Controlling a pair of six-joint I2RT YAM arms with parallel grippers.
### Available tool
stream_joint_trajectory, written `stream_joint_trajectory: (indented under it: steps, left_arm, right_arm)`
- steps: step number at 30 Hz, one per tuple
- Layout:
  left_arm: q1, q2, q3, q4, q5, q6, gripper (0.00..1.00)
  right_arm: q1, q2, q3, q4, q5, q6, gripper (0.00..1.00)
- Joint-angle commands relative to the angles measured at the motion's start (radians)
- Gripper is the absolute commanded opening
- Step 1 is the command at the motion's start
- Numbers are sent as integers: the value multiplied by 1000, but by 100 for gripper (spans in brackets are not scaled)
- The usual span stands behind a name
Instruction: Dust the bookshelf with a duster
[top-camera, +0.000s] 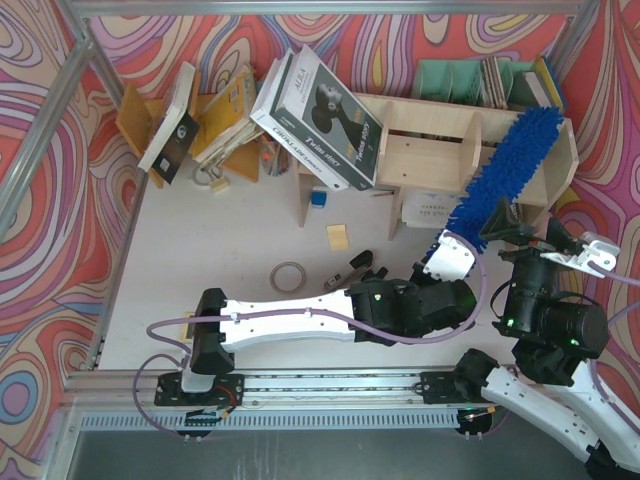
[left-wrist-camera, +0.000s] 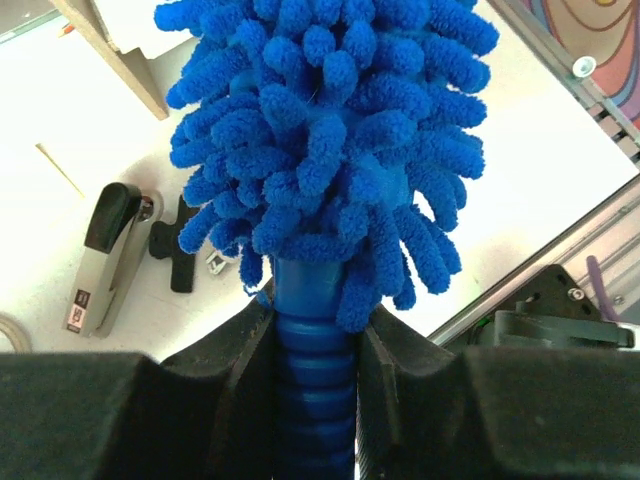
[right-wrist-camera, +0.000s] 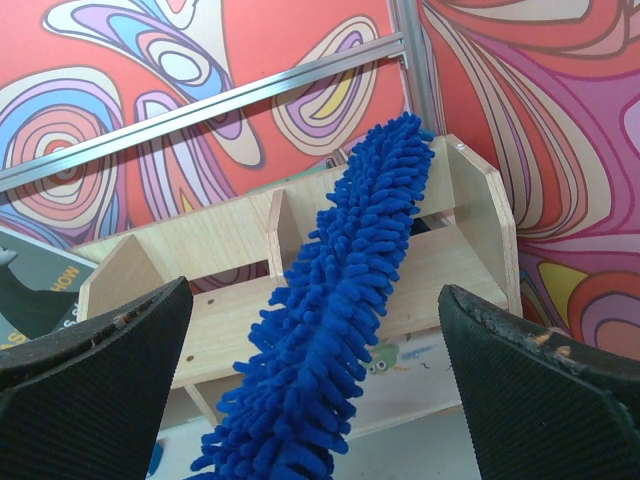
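Two arms, one tool. Bookshelf (top-camera: 430, 150) sits upper right, with the duster (top-camera: 510, 165) slanted across its right end. Risk: a hard sweep could twist the handle in the grip or shove the shelf. Left gripper (left-wrist-camera: 315, 340) clamps the duster handle, arm stretched toward lower right. Right gripper (right-wrist-camera: 312, 300) is spread wide and empty, facing the shelf.

We find the duster (top-camera: 505, 175) slanting across the bookshelf's (top-camera: 430, 150) right end — 1 box (top-camera: 318, 118) leans on its left end, 1 stapler (left-wrist-camera: 105, 260) lies before it.
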Motion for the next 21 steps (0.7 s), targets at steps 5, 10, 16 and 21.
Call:
stream_joint_trajectory:
  steps: [5, 10, 16, 21]
  left_arm:
    - [19, -68, -55, 26, -102, -60, 0]
    - [35, -31, -42, -46, -44, -134, 0]
    - [38, 19, 0, -143, 32, -168, 0]
    - [36, 46, 29, -151, 109, -140, 0]
  right_arm:
    - [-4, -7, -4, 5, -3, 3, 99]
    - [-4, -7, -3, 6, -3, 1, 99]
    - [-4, -9, -4, 9, -2, -1, 99]
    - [-4, -7, -4, 9, -2, 0, 99]
